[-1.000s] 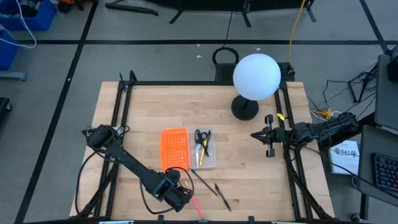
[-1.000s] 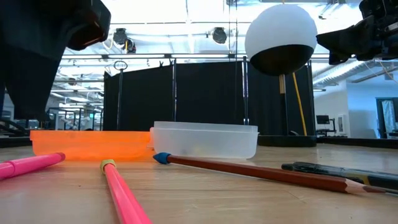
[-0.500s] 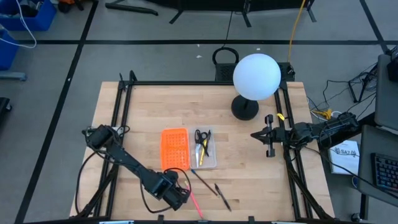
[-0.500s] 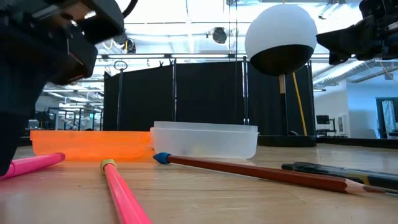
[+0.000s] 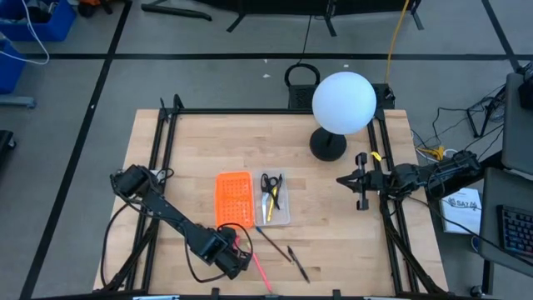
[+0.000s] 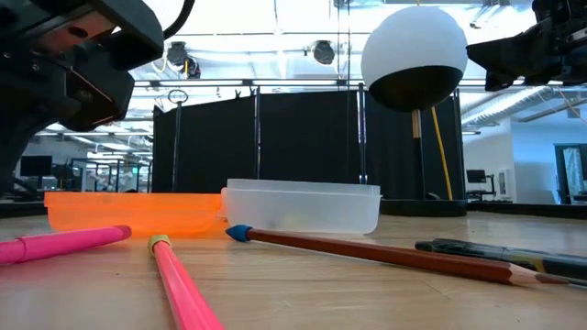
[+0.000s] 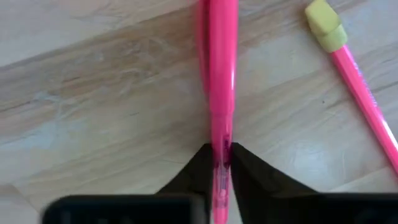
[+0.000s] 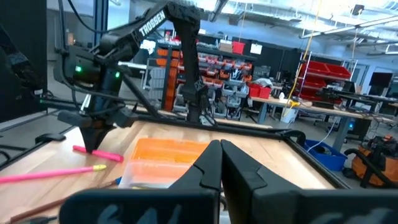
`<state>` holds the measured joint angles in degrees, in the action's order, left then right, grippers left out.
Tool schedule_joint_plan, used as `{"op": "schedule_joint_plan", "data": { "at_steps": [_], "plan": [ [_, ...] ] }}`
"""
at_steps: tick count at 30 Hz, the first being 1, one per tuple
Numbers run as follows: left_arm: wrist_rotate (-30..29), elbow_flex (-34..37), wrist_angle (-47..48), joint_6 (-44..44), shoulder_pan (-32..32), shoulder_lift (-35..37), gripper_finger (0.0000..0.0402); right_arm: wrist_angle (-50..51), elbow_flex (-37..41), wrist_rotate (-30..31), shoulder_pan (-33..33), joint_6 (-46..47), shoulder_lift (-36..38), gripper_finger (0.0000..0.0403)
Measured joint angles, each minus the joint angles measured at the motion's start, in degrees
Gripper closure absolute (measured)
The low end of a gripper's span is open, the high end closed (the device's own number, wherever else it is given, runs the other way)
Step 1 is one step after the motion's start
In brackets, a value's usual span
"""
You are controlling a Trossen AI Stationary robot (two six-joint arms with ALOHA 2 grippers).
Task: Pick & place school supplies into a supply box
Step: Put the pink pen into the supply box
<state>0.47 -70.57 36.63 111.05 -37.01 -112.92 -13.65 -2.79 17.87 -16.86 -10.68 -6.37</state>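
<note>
A pink pen (image 7: pixel 222 74) lies on the wooden table near its near edge. My left gripper (image 7: pixel 221 152) points down over it, shut on its barrel. Beside it lies a pink pencil (image 7: pixel 354 81) with a yellow-green eraser. The clear supply box (image 5: pixel 275 204) stands at mid-table with black-handled scissors (image 5: pixel 270 181) and a yellow thing inside. A brown pencil (image 5: pixel 271 243) and a dark pen (image 5: pixel 298 263) lie between the box and the near edge. My right gripper (image 5: pixel 360 182) waits shut at the table's right edge. My left gripper pinches the pink pen's barrel (image 7: pixel 221 134) between its two fingertips (image 7: pixel 202 163). The fingers come from above, pointing down, and lie across the pen. The pen lies along the table, its free end (image 6: pixel 119 235) reaching toward the orange tray.
An orange perforated tray stands against the box's left side. A lamp with a white globe (image 5: pixel 343 102) stands at the far right. Black frame rails (image 5: pixel 163 158) run along the table's left and right edges.
My left gripper has sunk straight down onto the pink pen. In the low view the pen's free end has shifted a little toward the table's right. My right arm has kept still.
</note>
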Motion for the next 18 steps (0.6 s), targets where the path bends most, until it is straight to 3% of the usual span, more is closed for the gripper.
{"op": "schedule_joint_plan", "data": {
  "at_steps": [3,8,11,18],
  "plan": [
    [-0.4,0.1,-0.7,-0.1,0.0,0.0,0.0384,-0.3,0.0,0.0,0.0,-0.1,0.0,0.0403],
    [-1.2,0.2,-5.2,-1.1,-0.1,-0.1,0.0364,-0.3,0.0,0.0,0.0,-0.7,0.0,0.0403],
    [-5.5,-1.6,-6.3,-1.6,-1.4,-0.3,0.0383,-0.3,0.0,0.0,0.0,-1.1,0.0,0.0403],
    [-11.8,-8.8,0.7,-1.4,-4.1,-0.7,0.0400,-0.3,0.0,0.0,0.0,-1.8,0.0,0.0403]
  ]
}}
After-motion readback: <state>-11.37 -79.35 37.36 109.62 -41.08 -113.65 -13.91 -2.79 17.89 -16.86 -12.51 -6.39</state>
